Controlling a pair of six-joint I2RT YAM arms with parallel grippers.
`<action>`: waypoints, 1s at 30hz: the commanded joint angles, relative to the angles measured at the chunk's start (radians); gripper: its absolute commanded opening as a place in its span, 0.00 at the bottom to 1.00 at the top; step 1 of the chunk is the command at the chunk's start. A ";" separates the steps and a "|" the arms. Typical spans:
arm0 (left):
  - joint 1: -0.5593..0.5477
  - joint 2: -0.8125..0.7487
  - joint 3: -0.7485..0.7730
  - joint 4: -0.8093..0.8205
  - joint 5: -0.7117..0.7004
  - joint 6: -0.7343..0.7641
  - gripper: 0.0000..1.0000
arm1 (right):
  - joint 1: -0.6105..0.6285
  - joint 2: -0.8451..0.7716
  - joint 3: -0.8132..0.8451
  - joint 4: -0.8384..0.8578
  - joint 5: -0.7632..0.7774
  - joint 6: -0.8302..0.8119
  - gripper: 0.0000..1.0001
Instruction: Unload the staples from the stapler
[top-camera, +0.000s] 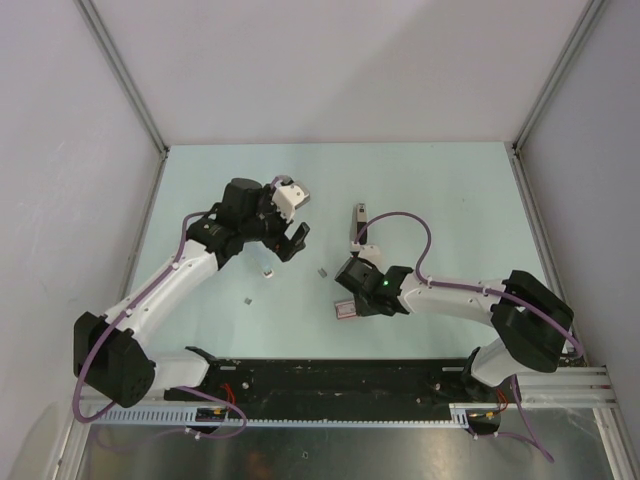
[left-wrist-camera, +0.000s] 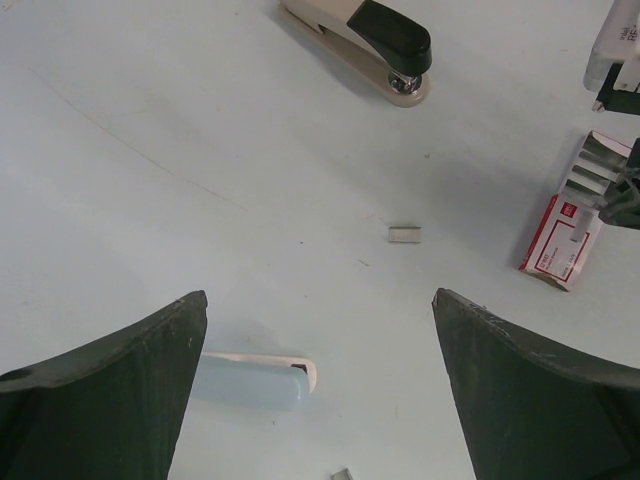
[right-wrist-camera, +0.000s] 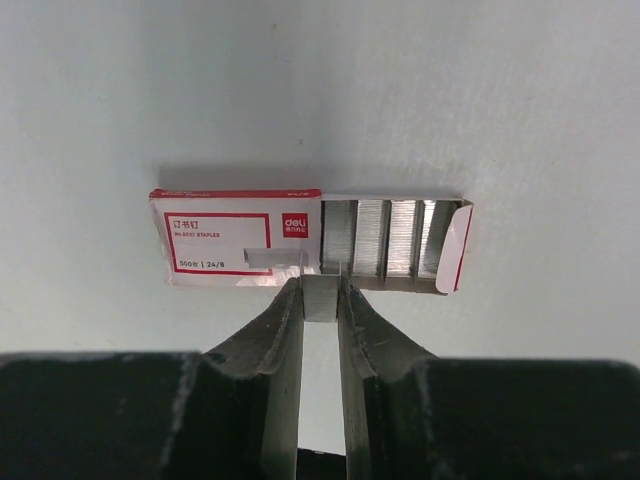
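Observation:
The stapler lies shut on the table at mid-back; in the left wrist view the stapler, black on top with a cream base, is far ahead of the fingers. My left gripper hovers wide open with nothing between its fingers, left of the stapler in the top view, where the left gripper points right. My right gripper is shut on a short strip of staples at the open edge of the staple box. Loose staples lie on the table.
The red-and-white staple box lies in front of the stapler, its open end showing rows of staples. Small staple bits are scattered on the table. A pale rounded shape lies by the left finger.

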 joint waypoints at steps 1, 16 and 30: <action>0.007 -0.024 -0.008 0.002 0.041 -0.020 1.00 | 0.007 -0.001 0.033 -0.030 0.036 0.007 0.00; 0.007 -0.018 -0.005 0.003 0.045 -0.027 0.99 | 0.007 0.045 0.033 -0.019 0.027 -0.026 0.00; 0.007 -0.016 -0.012 0.002 0.051 -0.031 1.00 | -0.036 0.017 0.006 0.003 -0.011 -0.040 0.04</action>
